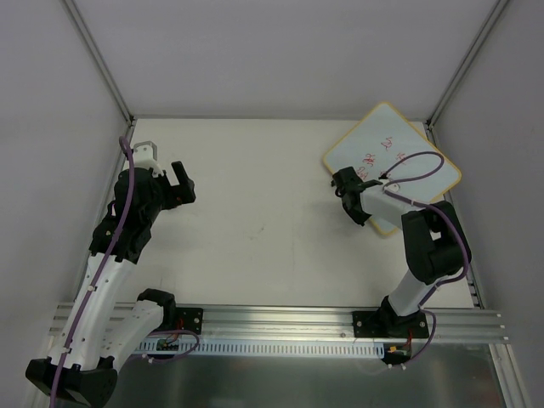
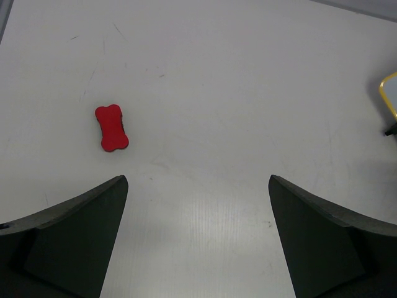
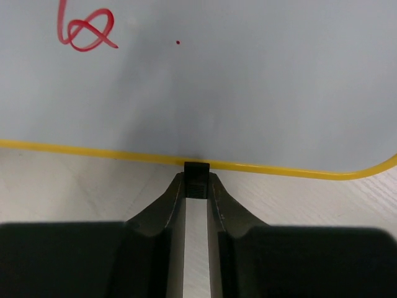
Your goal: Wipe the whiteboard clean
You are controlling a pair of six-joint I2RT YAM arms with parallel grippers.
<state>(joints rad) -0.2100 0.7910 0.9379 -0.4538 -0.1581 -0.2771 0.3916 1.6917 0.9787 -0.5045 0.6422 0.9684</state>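
Whiteboard [image 1: 374, 127] lies flat at the far right corner of the table [image 2: 248, 93], turned like a diamond, with red scribbles [image 3: 87, 28] on its surface. Right gripper [image 3: 197, 186] sits at the board's near-left edge with its fingers drawn nearly together and clamped on the small black clip [image 3: 197, 172] that sticks out from the yellow frame. The clip looks centred between the tips. Left gripper [image 2: 198, 180] hangs over the left side of the table, fingers wide apart and holding nothing. Its wrist view shows a red bone-shaped eraser [image 2: 111, 127] lying just beyond its left finger. We judge the step in hand to be securing the board by the clip so it can be steadied or repositioned for wiping. To do this well, we keep the clip seated squarely between the pads and keep the wrist low. Any pull should run flat along the table, so the thin frame neither lifts nor pivots about this single hold. The clip is small, so a sideways tug could slip it out. For the left arm, we suggest descending over the eraser's narrow waist.
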